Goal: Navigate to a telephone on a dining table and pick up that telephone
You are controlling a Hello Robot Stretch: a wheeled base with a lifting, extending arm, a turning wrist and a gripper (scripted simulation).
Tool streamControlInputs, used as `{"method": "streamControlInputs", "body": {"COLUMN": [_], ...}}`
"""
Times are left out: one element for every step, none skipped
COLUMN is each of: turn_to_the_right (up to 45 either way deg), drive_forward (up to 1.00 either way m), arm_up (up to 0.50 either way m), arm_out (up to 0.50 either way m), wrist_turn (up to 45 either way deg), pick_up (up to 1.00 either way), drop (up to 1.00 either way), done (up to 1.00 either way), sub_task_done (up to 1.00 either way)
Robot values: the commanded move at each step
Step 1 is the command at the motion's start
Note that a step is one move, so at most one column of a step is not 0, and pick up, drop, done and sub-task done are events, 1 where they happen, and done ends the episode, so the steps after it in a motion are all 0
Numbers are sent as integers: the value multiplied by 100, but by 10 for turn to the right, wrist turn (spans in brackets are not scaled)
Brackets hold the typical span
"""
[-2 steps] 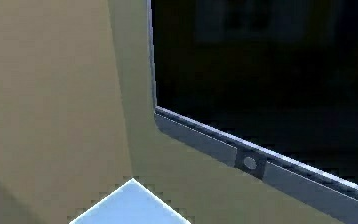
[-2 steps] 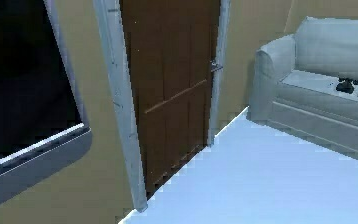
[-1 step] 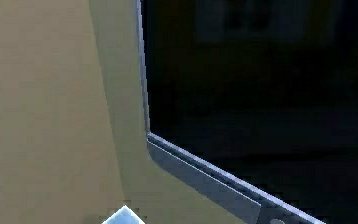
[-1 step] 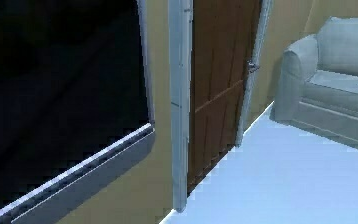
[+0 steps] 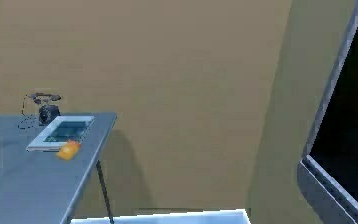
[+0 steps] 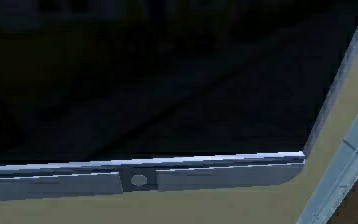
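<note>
Gripper state cannot be told, table [image 5: 32, 170] and dark object [image 5: 44, 107] forward, screen [image 6: 167, 80] arm-side.

We face a large dark screen [image 6: 157, 80]. A grey frame [image 6: 237, 170] borders the screen below and at right, with a round button [image 6: 138, 181] on its lower strip and tan wall [image 6: 187, 211] beneath.

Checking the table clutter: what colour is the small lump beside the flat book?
The small lump is orange; the forward view shows it best.

We saw a grey table [image 5: 99, 125], an orange blob [image 5: 69, 150], a tan wall [image 5: 187, 60], and a black screen [image 5: 349, 110] with a grey frame [image 5: 327, 195].
</note>
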Motion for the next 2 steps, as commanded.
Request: {"method": "streamControlInputs", "body": {"turn_to_the_right": [0,-450], "drive_forward": [30,0], "arm_up": [0,0], "arm_out": [0,0], "wrist_turn": [0,0], "pick_up": [0,0], "drop": [0,0], "done": [0,0], "sub_task_done": [0,0]}}
